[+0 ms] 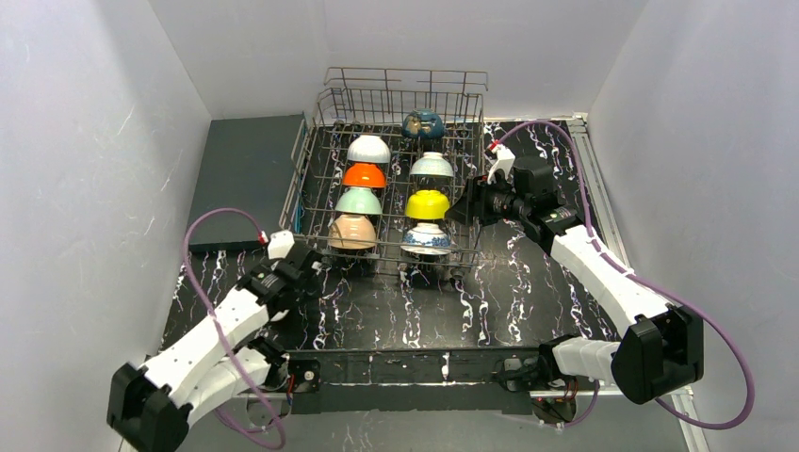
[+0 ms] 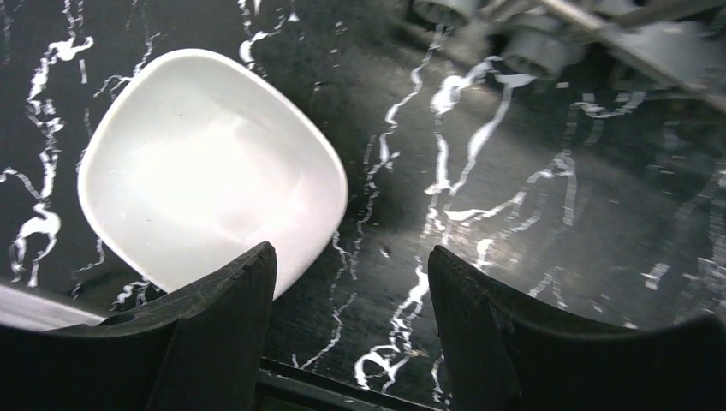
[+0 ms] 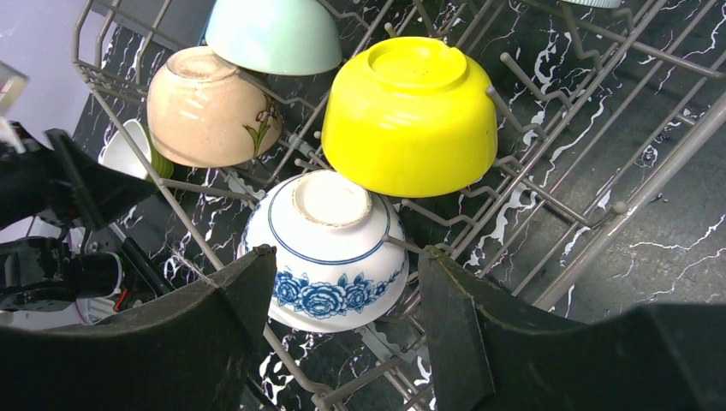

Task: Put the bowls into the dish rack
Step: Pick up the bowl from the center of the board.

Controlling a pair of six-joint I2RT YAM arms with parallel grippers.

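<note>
Right, from the overhead camera I see a black tabletop [image 1: 396, 311] veined with white like marble, closed in by plain pale walls [image 1: 85, 141] on the left, back and right. A flat dark grey slab [image 1: 247, 179] lies at the table's far left, just beside the dish rack [image 1: 407, 89], which stands at the back centre.

Eight bowls lean among its tines in two rows. The left row, far to near, holds a white bowl [image 1: 368, 149], an orange bowl [image 1: 364, 175], a mint green bowl [image 1: 359, 201] and a peach-tan bowl [image 1: 352, 232]. The right row holds a dark blue bowl [image 1: 423, 123], a pale bowl [image 1: 432, 166], a yellow bowl [image 1: 427, 203] and a blue-and-white bowl [image 1: 425, 239].

My right gripper [image 3: 347, 282] hangs at the rack's right side with its fingers spread apart, holding nothing. Its camera shows the blue-and-white bowl bottom-up beyond the gap.

My left gripper [image 2: 351, 282] is low over the table near the rack's front left corner, fingers likewise spread and empty. A squarish white bowl [image 2: 210, 167] rests mouth up on the marble, its near rim passing behind the left-hand finger in that view.
</note>
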